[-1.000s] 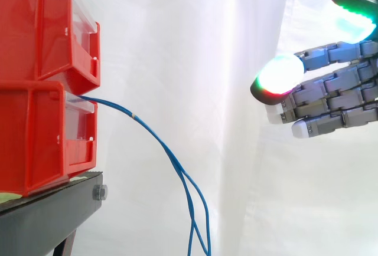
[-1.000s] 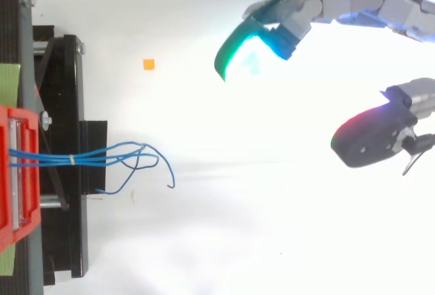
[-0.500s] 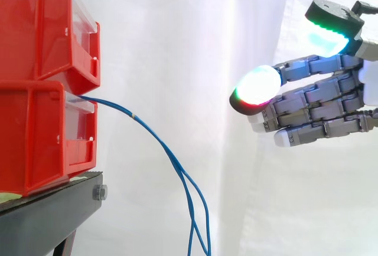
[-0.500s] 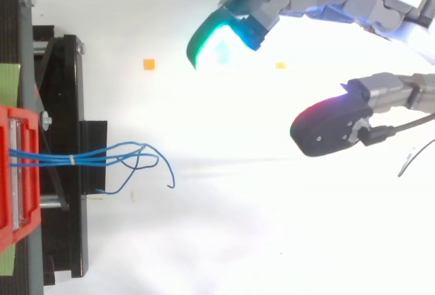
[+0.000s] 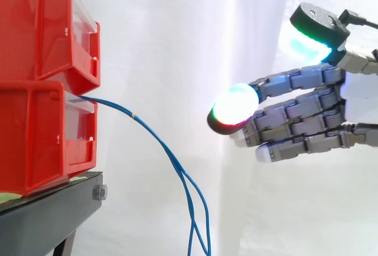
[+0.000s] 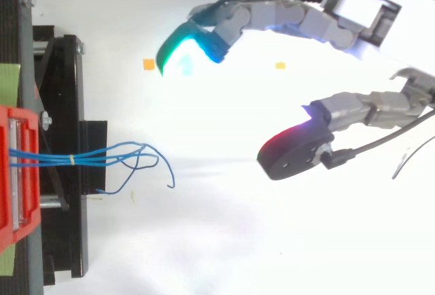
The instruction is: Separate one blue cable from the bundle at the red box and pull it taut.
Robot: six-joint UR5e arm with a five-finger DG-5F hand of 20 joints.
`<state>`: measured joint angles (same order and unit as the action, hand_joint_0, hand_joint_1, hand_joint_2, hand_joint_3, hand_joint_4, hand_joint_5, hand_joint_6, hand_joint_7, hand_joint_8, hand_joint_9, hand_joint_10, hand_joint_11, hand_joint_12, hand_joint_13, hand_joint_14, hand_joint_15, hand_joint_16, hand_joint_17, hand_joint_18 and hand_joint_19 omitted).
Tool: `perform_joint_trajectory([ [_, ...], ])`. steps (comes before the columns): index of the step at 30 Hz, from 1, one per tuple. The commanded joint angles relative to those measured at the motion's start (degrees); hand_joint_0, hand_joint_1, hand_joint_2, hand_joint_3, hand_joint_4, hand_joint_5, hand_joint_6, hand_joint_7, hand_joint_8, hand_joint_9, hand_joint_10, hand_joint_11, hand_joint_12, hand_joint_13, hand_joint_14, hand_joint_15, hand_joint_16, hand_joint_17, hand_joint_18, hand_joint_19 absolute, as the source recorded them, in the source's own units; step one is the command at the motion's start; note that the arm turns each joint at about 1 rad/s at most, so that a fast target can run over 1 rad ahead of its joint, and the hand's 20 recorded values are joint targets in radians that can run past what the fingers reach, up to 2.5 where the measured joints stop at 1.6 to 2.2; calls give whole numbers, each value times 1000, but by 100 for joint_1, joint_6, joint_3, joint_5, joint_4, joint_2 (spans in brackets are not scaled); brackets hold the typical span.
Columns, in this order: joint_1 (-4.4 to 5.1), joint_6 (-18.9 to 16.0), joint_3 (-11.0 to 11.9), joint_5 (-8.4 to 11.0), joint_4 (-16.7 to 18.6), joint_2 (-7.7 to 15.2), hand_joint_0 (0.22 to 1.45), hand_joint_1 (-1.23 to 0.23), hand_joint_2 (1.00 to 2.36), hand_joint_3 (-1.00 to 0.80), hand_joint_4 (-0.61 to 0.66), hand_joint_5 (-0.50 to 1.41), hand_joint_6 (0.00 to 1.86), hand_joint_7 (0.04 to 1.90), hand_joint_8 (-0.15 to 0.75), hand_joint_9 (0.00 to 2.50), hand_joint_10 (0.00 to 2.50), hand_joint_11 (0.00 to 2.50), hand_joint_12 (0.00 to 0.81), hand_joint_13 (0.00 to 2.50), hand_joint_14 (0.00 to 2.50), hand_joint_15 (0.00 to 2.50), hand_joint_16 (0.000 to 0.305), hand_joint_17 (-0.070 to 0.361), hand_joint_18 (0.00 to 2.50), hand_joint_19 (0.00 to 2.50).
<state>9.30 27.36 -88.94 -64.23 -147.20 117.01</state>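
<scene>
A bundle of thin blue cables (image 5: 155,141) comes out of the lower red box (image 5: 41,135) and droops down past the black stand. In the top view the blue cables (image 6: 102,155) are tied near the red box (image 6: 13,172) and fan out into loose curled ends. My hand (image 5: 301,126) is open, with straight fingers spread toward the left. It hangs to the right of the cables, well apart from them and holding nothing. From above, my hand (image 6: 353,108) has a green-glowing fingertip (image 6: 178,49) and a red-glowing one (image 6: 289,152) spread wide.
A second red box (image 5: 44,26) is stacked on the lower one. Both rest on a black stand (image 5: 50,215). Small orange markers (image 6: 149,64) lie on the white floor. A white curtain hangs behind.
My hand has moved left toward the cables and slightly down in the side view, staying open. The cables have not moved.
</scene>
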Motion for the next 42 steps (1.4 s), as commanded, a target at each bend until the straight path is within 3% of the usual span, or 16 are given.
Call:
perform_joint_trajectory([
  [1, -7, -99, 157, -54, 16, 173, 394, -495, 1000, -500, 293, -254, 502, 804, 364, 129, 4, 318, 389, 0, 3, 136, 61, 138, 0, 334],
  [16, -7, -170, 201, -72, 148, 270, 342, -584, 1000, -500, 302, -260, 502, 805, 382, 100, 4, 299, 412, 0, 2, 137, 68, 152, 0, 324],
  [26, -33, -214, 518, -98, 166, 569, 361, -612, 1000, -500, 300, -258, 502, 805, 376, 109, 5, 305, 407, 0, 2, 136, 66, 148, 0, 338],
  [31, -95, -372, 834, -248, 148, 912, 376, -584, 1000, -500, 299, -255, 502, 803, 375, 123, 7, 319, 402, 0, 3, 141, 65, 146, 0, 347],
  [36, -95, -486, 966, -362, 183, 1114, 386, -565, 1000, -500, 303, -252, 502, 801, 372, 142, 5, 327, 399, 0, 3, 146, 64, 143, 0, 350],
  [42, -95, -513, 975, -432, 183, 1158, 399, -574, 1000, -500, 312, -243, 502, 780, 376, 207, 5, 291, 401, 0, 3, 106, 63, 142, 0, 306],
])
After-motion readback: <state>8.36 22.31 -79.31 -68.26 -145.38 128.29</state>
